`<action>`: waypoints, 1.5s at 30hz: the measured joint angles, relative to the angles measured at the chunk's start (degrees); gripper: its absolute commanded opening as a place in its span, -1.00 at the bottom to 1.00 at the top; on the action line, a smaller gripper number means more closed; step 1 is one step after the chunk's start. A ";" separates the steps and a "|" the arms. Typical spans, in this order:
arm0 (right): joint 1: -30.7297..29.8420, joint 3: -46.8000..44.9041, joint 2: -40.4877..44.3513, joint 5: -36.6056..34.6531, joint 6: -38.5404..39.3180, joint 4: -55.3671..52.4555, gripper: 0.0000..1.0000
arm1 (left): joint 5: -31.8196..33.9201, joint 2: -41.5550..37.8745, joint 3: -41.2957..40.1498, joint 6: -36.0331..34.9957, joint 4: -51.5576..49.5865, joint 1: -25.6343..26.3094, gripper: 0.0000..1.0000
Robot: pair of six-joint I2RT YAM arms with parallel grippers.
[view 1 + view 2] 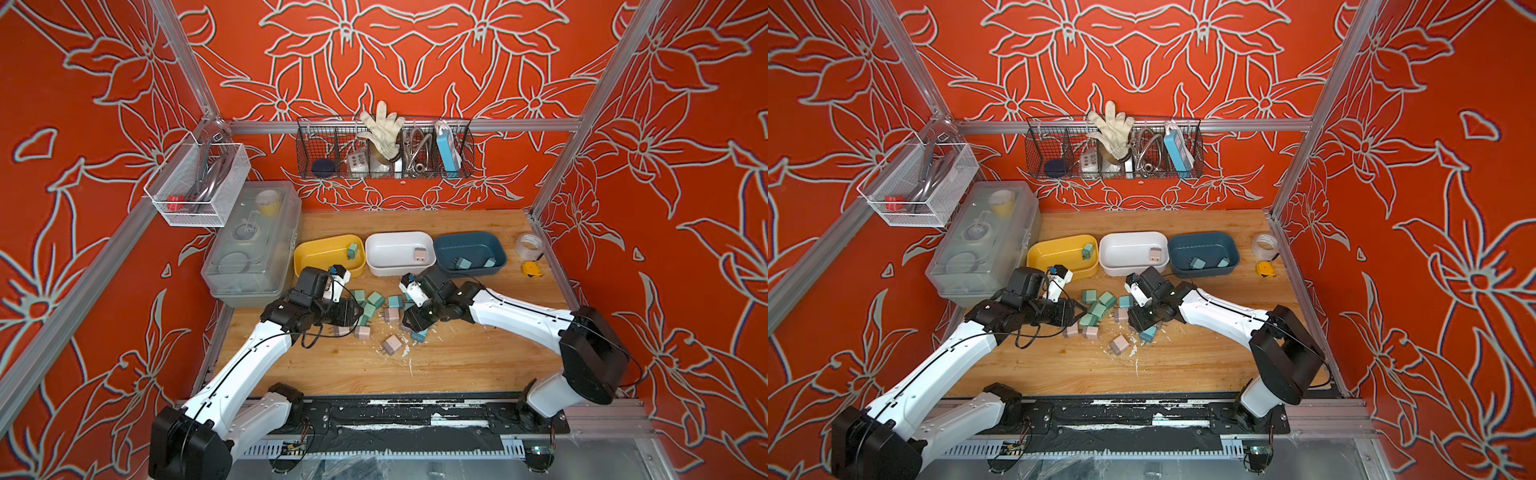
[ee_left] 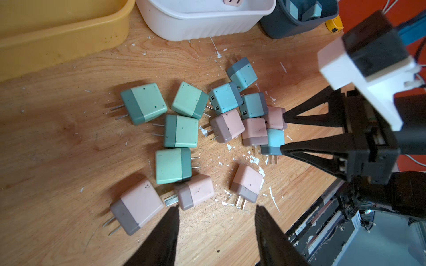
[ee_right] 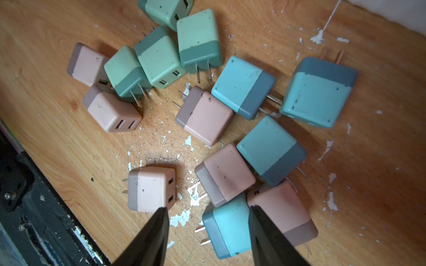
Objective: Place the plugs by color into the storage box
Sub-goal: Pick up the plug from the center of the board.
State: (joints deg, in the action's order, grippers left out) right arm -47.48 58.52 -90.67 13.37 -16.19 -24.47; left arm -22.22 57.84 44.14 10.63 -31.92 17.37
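- The sorting is judged to be at an early stage: most of the plugs (image 2: 181,131) are seen in a loose heap on the table (image 1: 457,353), just in front of three bins.
- One mint green plug (image 1: 353,250) is seen in the yellow bin (image 1: 320,255), one pink plug (image 1: 420,254) in the white bin (image 1: 395,249), and two light blue ones in the dark blue bin (image 1: 467,245).
- The right gripper (image 3: 207,208) is held low over the heap with its jaws apart. A light blue plug (image 3: 229,230) is straddled by them, but nothing is clamped, since a gap is seen on one side of it.
- That plug is touched on one flank by a pink neighbour (image 3: 281,209).
- The left gripper (image 2: 216,208) is held open and empty over bare wood at the edge of the heap, with pink plugs just beside either fingertip.
- The step in hand is taken to be the pick of the light blue plug by the right arm.
- For the next move, the jaws would need to be centred and closed on the plug's flat sides without the pink neighbour being caught, and the plug then lifted and carried to the dark blue bin.
- A nearby pink plug could be taken by the left arm for the white bin, provided the two arms are kept apart over the heap.
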 measured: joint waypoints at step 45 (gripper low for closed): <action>-4.59 11.58 -16.28 -4.76 2.12 -5.09 0.34 | 0.13 -4.55 -3.96 -0.81 -0.63 0.74 0.09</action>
State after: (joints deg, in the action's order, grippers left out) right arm -52.07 70.11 -106.96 8.60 -14.06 -29.56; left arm -22.09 53.30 40.18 9.82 -32.56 18.11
